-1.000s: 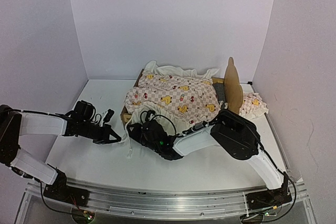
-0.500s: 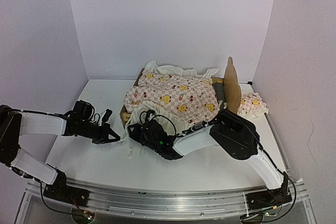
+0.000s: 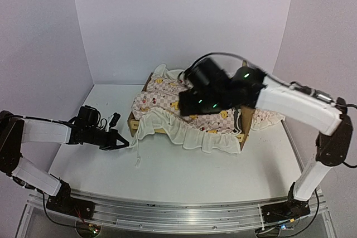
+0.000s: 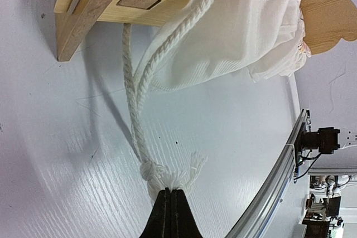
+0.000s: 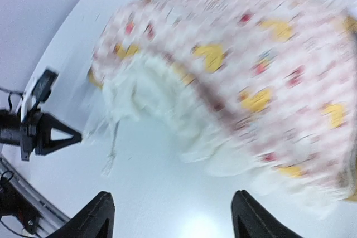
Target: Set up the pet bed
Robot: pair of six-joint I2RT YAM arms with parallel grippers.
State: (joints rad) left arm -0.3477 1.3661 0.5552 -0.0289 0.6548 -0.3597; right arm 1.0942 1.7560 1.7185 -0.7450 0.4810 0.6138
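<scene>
The pet bed (image 3: 134, 121) is a light-wood frame at the table's middle, and its bear-ear headboard (image 4: 329, 15) shows in the left wrist view. A pink checked duck quilt (image 3: 167, 103) covers it, the cream ruffle (image 3: 189, 137) hanging over the near side. My right gripper (image 3: 189, 104) hovers above the quilt, open and empty; its wrist view is blurred. My left gripper (image 3: 124, 143) rests low on the table left of the bed, shut on the white cord. The white cord's knotted end (image 4: 159, 174) lies just past its tips.
A small matching pillow (image 3: 269, 116) lies right of the bed, by the right wall. The white cord (image 3: 136, 151) trails from the bed's near-left corner onto the table. A metal rail (image 3: 167, 210) runs along the near edge.
My right arm has risen from low in front of the bed to above the quilt, and its jaws have opened, letting go of the ruffle. The left arm has barely moved.
</scene>
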